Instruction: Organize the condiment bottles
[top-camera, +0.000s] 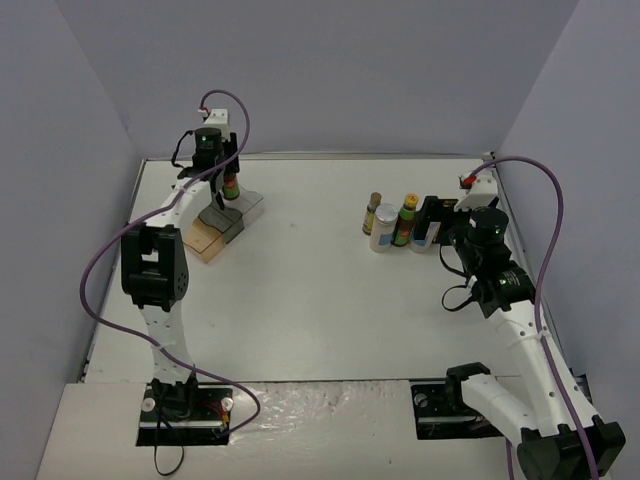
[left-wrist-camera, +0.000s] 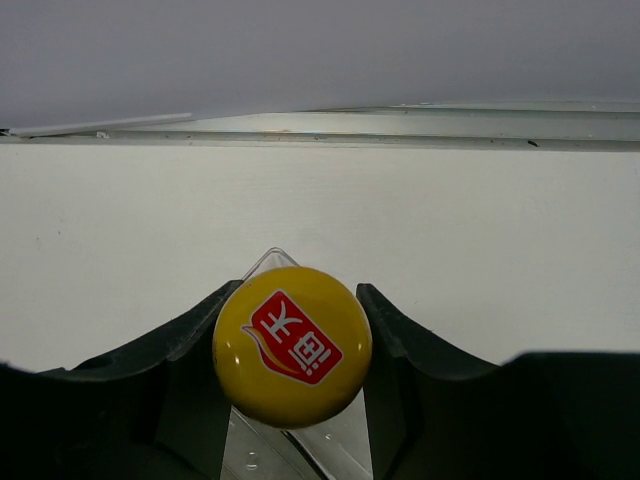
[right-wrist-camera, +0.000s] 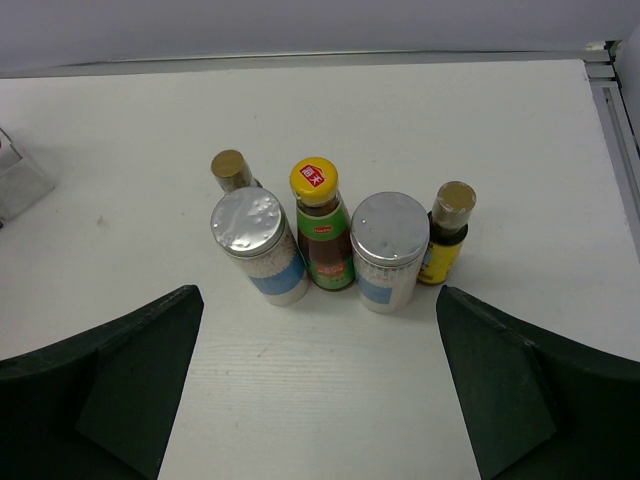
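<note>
My left gripper (top-camera: 226, 178) is shut on a yellow-capped sauce bottle (top-camera: 231, 186) at the far end of the clear/orange tray (top-camera: 222, 232). In the left wrist view both fingers press the yellow cap (left-wrist-camera: 292, 345), with a clear tray corner (left-wrist-camera: 268, 262) beneath. The other bottles stand in a cluster at the right (top-camera: 390, 225). They are two silver-lidded jars (right-wrist-camera: 250, 240) (right-wrist-camera: 388, 248), one yellow-capped sauce (right-wrist-camera: 318, 225) and two brown-capped bottles (right-wrist-camera: 231, 171) (right-wrist-camera: 450, 230). My right gripper (right-wrist-camera: 318, 312) is open just in front of them and holds nothing.
The tray lies at the far left of the table, angled, with an orange section at its near end (top-camera: 203, 243); its edge shows in the right wrist view (right-wrist-camera: 18, 180). Purple walls enclose the table on three sides. A raised rim (right-wrist-camera: 612, 110) runs along the right edge.
</note>
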